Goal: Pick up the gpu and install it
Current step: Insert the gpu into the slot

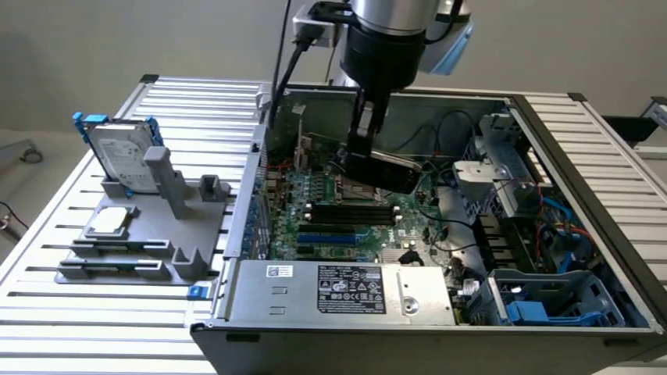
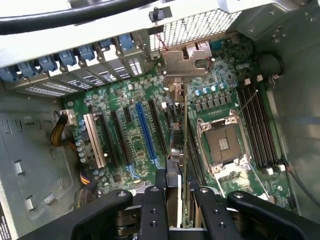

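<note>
Gripper: the gripper (image 1: 362, 148) hangs in the upper middle of the exterior view, inside the open computer case (image 1: 583, 195). Its two fingers are closed partway, clamped on the top edge of the gpu (image 1: 383, 173).
Gpu: held on edge, black cover towards the exterior camera, over the upper part of the motherboard (image 1: 344, 215).
Wrist view: the gpu (image 2: 184, 145) shows as a thin line running away from the gripper (image 2: 179, 202). Its end bracket (image 2: 184, 62) is at the far end, close to the rear wall (image 2: 100, 65).
Lower edge: it runs between the blue slot (image 2: 146, 132) and the CPU socket (image 2: 223, 145). Whether it touches the board cannot be told.
Room at the sides: one bank of memory slots (image 2: 260, 125) lies beyond the socket, well apart from the card, but another lies on the near side of the socket, close to the card.
Room in the case: the power supply (image 1: 344, 289) sits at lower centre of the exterior view, well apart from the card.
Outside the case: a hard drive (image 1: 120, 160) stands at left on the slatted table (image 1: 62, 312).
</note>
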Tool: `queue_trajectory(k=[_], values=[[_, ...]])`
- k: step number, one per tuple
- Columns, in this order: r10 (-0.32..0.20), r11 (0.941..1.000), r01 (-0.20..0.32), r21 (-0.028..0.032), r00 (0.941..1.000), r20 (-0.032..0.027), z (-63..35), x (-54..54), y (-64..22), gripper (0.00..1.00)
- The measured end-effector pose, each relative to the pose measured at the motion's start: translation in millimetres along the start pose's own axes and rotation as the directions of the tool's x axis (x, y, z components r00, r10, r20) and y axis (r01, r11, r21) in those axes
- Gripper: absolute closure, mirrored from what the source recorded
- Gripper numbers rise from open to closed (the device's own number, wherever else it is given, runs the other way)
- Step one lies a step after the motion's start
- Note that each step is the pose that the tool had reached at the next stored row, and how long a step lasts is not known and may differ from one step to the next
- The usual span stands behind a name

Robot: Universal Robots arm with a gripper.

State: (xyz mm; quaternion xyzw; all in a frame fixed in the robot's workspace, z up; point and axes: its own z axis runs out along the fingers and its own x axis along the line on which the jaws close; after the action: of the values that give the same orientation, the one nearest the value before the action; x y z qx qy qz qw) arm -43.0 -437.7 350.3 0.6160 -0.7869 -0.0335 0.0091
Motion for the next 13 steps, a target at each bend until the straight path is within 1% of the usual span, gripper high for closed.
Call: queue_trajectory(k=[3, 5, 7, 10, 13], values=[[-0.054, 0.9986, 0.054, -0.0016, 0.9986, -0.0034, 3.2, 0.1, -0.2, 0.74], [-0.089, 0.996, 0.089, -0.0027, 0.996, -0.0057, 5.3, 0.1, -0.4, 0.74], [-0.127, 0.9919, 0.127, -0.0039, 0.9919, -0.008, 7.5, 0.2, -0.5, 0.74], [-0.178, 0.9841, 0.178, -0.0058, 0.984, -0.0109, 10.6, 0.3, -0.7, 0.74], [-0.211, 0.9775, 0.211, -0.0072, 0.9775, -0.0131, 12.7, 1.3, -1.1, 0.74]])
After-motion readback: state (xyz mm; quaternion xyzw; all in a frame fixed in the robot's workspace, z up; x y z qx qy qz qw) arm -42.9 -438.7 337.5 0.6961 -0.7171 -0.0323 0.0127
